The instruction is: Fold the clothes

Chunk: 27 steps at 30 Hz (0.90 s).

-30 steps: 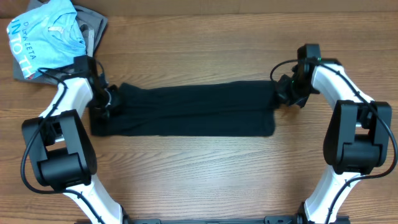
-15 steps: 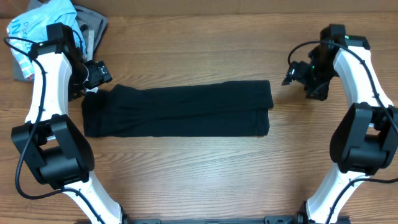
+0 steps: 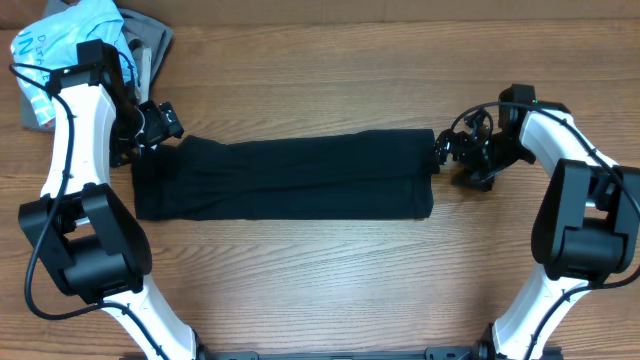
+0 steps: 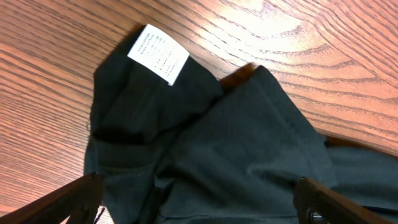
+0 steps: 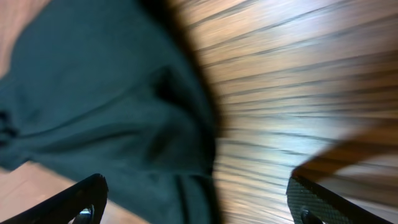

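Clothes (image 3: pixel 285 178) lie across the middle of the table (image 3: pixel 330 290), already folded into a long band. Left gripper (image 3: pixel 158 128) and right gripper (image 3: pixel 447 152) hover spread and empty at the table's left and right; crosswise folds seem left.

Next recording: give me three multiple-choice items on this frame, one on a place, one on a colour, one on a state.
1. Where does the blue shirt lie?
A. on the black garment
B. at the table's far left corner
C. in a pincer

2. What colour is the label on the black garment?
A. red
B. yellow
C. white

3. How do the left pincer and right pincer stand?
A. both open
B. both shut on the garment
C. left open, right shut

Key:
1 B, the overhead view shows it in that corner.
2 C, the left wrist view shows it white.
3 A, each wrist view shows the pincer spread wide, gripping nothing.
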Motion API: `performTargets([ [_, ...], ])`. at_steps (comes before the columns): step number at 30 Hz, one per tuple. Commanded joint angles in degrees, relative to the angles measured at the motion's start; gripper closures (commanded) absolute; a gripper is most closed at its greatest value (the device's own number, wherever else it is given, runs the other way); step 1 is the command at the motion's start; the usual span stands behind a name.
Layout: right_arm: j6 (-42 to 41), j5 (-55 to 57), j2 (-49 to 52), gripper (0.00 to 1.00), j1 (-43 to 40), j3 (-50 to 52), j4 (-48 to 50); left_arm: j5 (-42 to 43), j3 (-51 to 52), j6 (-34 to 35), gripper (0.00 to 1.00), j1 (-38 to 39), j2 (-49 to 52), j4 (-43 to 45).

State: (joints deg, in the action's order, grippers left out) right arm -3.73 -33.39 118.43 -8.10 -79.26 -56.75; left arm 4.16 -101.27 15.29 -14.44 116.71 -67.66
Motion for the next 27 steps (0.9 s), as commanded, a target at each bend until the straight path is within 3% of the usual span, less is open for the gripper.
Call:
performTargets([
  [1, 0.94, -4.79, 1.18, 0.04, 1.79, 4.31, 1.05, 1.44, -0.98, -0.44, 0.00, 0.20, 0.17, 0.22],
  [4, -0.13, -5.75, 1.18, 0.07, 3.85, 6.71, 3.06, 1.44, -0.98, -0.44, 0.00, 0.20, 0.20, 0.17],
  [7, -2.45, -5.53, 1.20, 0.18, 6.23, 8.00, 4.98, 1.42, -0.98, -0.46, 0.00, 0.20, 0.17, 0.17],
  [15, -8.79, -1.99, 1.20, 0.80, 9.11, 8.00, 9.14, 1.42, -0.98, -0.48, 0.00, 0.20, 0.17, -0.20],
  [18, -11.37, 0.83, 1.18, 0.96, 8.37, 7.80, 9.79, 1.42, -0.98, -0.46, 0.00, 0.20, 0.17, -0.28],
  [27, -12.50, 9.79, 1.16, 0.96, 1.60, 3.13, 5.42, 1.42, -0.98, -0.48, 0.00, 0.20, 0.20, -1.16],
])
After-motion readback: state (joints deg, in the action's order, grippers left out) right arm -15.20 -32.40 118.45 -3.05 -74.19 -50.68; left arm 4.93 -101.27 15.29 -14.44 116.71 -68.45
